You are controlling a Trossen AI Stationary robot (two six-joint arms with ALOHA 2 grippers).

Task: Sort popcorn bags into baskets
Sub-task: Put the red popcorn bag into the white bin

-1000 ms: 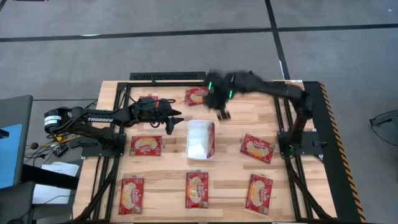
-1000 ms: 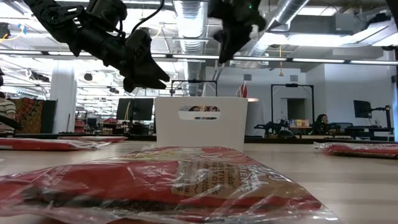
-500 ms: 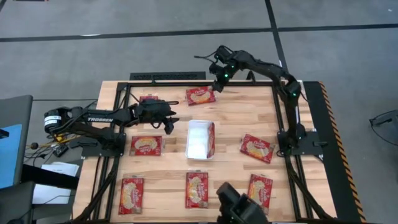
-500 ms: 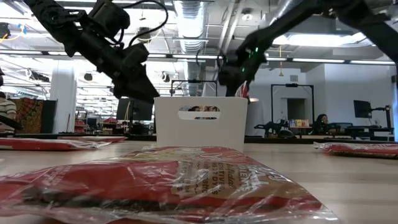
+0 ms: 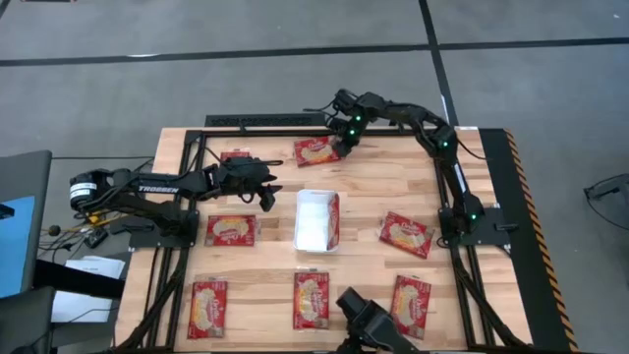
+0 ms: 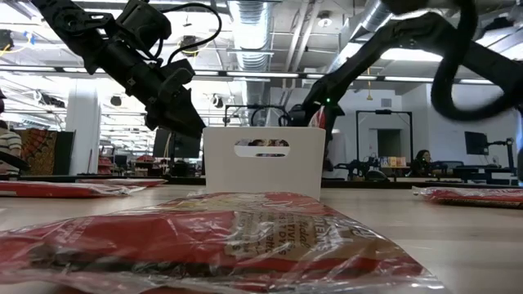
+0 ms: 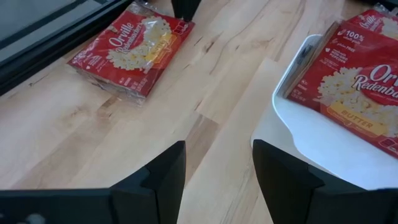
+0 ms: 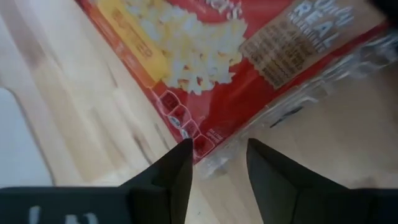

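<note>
Right gripper, fingers parted and empty, sits low over the edge of the far red plastic-wrapped popcorn bag, apparently lining up a pinch. Left gripper hovers apart beside the white rectangular plastic basket, which already holds one bag. Print reads "Orville Redenbacher", "BUTTER".

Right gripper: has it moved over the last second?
Yes. In the high view the right gripper has gone from near the white basket toward the table's far edge, now at the far popcorn bag.
</note>
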